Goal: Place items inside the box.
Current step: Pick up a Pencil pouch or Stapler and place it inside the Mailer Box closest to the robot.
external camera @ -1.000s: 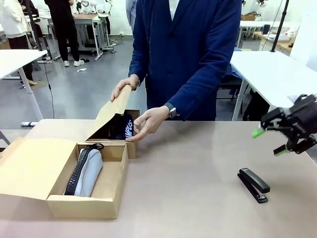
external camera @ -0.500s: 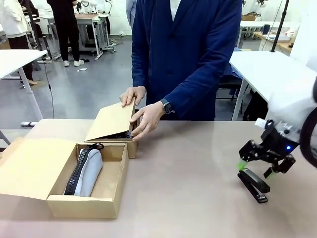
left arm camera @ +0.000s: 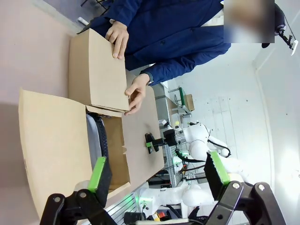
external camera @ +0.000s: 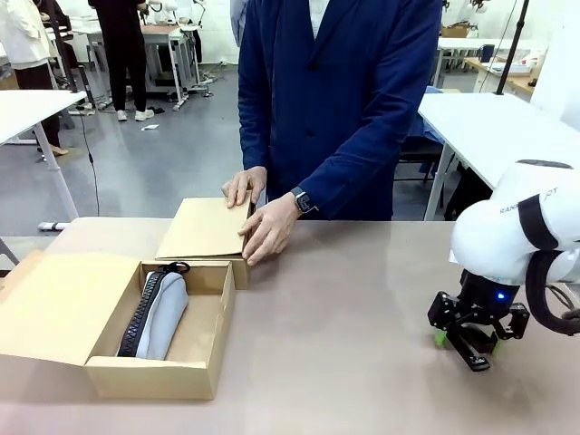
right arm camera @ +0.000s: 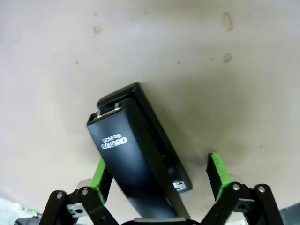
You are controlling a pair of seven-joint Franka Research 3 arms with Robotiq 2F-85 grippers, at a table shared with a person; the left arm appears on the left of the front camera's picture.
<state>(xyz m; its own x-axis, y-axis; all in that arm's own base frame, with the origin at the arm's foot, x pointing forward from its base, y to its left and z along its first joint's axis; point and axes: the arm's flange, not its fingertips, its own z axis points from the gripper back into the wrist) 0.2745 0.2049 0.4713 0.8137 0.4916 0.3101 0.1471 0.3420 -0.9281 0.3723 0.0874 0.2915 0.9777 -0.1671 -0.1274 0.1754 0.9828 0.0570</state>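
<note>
— What's moved in the last second?
— The right jaws have dropped to the tabletop (external camera: pixel 362 308), over the black stapler (right arm camera: pixel 136 150). The person has pressed the second box's flap lid (external camera: pixel 204 227) down flat.
— Are the right jaws gripping?
— No. They're spread, with a green pad (right arm camera: pixel 99 174) on either side of the stapler. It lies slantwise on the tabletop between them. I can't tell whether either pad touches it.
— And the left jaws?
— Spread too, holding nothing. Two boxes lie beyond them, with the grey pencil case (external camera: pixel 165 313) in the open one.
— The person?
— One hand (external camera: pixel 243 187) is at the shut flap's far edge and the other hand (external camera: pixel 270 228) at its corner, well apart from the right jaws.
</note>
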